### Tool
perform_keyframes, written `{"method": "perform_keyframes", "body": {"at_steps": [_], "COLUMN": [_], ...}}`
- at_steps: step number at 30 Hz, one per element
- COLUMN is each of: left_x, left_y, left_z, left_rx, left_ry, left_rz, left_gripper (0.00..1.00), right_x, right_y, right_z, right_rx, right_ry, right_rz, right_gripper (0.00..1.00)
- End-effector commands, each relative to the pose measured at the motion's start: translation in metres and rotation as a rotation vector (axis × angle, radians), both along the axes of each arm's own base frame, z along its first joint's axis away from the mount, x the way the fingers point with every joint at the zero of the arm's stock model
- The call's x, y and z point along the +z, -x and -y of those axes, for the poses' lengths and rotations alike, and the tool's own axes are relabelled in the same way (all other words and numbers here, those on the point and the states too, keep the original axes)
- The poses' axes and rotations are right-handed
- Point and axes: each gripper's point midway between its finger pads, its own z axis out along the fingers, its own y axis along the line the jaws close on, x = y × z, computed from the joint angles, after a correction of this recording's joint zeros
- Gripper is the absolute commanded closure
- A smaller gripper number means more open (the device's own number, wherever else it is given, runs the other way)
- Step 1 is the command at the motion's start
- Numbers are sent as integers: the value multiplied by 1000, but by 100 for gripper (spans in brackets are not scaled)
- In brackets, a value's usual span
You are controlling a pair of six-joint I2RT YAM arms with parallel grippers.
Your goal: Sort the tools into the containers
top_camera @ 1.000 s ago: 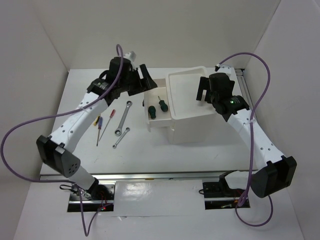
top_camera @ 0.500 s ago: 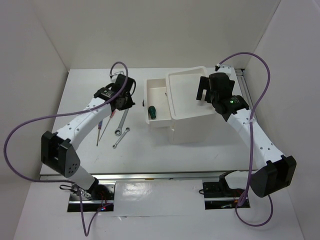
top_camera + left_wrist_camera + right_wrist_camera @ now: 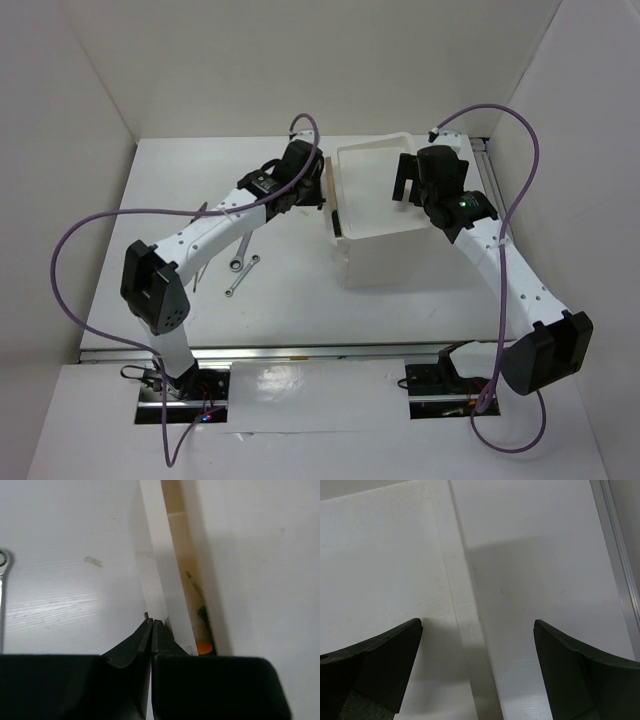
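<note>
The white container unit (image 3: 385, 258) stands mid-table with its shallow top tray (image 3: 372, 200). Its upper drawer (image 3: 159, 580) is pushed almost in; a narrow gap shows a green-handled screwdriver (image 3: 202, 614) inside. My left gripper (image 3: 318, 196) is shut, tips (image 3: 151, 622) against the drawer front beside its small reddish-brown handle (image 3: 146, 614). The right gripper (image 3: 408, 186) hangs open over the tray's rim (image 3: 457, 580), with nothing between its fingers. Two silver wrenches, long (image 3: 243, 247) and short (image 3: 240, 277), lie left of the unit. Thin screwdrivers (image 3: 196, 280) are mostly hidden under my left arm.
The long wrench's ring end (image 3: 3, 562) shows at the left edge of the left wrist view. White walls close in the table on the left, back and right. A metal rail (image 3: 619, 560) runs along the table's right side.
My left gripper closed, swung left over the tools, then came back right to the drawer front. The drawer, pulled out before, now sits nearly shut. The right arm has not moved.
</note>
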Motion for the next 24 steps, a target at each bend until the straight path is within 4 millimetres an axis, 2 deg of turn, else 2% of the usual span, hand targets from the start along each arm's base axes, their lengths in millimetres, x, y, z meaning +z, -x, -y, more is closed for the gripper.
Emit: {"method": "perform_keyframes", "body": {"at_steps": [1, 3, 5, 8, 10, 12, 13, 14, 15, 16, 17, 18, 19, 20, 21, 24], "left_x": [19, 24, 23, 23, 31, 28, 38, 38, 37, 33, 22, 21, 8, 2, -12, -35], "left_y": [-10, -6, -5, -7, -7, -2, 0, 1, -2, -2, 2, 0, -4, -3, 2, 10], "left_z": [48, 66, 73, 74, 74, 76, 75, 72, 64, 55, 33, 17, -10, -20, -33, -29], "left_rx": [-117, -158, -169, -169, -174, -197, -198, -183, -137, -89, 12, 84, 181, 229, 227, 113], "left_ry": [73, 100, 101, 107, 114, 126, 141, 145, 131, 112, 97, 91, 67, 106, 147, 311], "left_rz": [76, 89, 89, 97, 119, 110, 129, 127, 137, 123, 52, 35, 8, -21, -62, -113], "left_gripper": [84, 84, 84, 83, 80, 71, 63, 56, 48, 34, 13, 9, 5, 5, 5, 7], "right_x": [-17, -17, -14, -14, -15, -14, -14, -14, -14, -13, -15, -14, -11, -11, -8, -4], "right_y": [15, 14, 15, 15, 15, 13, 13, 13, 13, 13, 15, 14, 16, 16, 17, 16], "right_z": [5, 6, 6, 7, 5, 0, 0, 0, 0, 1, 4, 5, 6, 8, 8, 9], "right_rx": [1, -24, -29, -42, -32, -12, -18, -18, -18, -26, -34, -42, -42, -52, -57, -71], "right_ry": [49, 34, 26, 23, 17, 0, -11, -11, -11, -6, 4, 9, 6, 12, 0, -5], "right_rz": [-76, -70, -68, -65, -68, -63, -61, -61, -61, -59, -67, -65, -56, -54, -43, -31], "right_gripper": [0, 0, 0, 0, 0, 0, 0, 0, 0, 0, 0, 0, 0, 0, 0, 0]}}
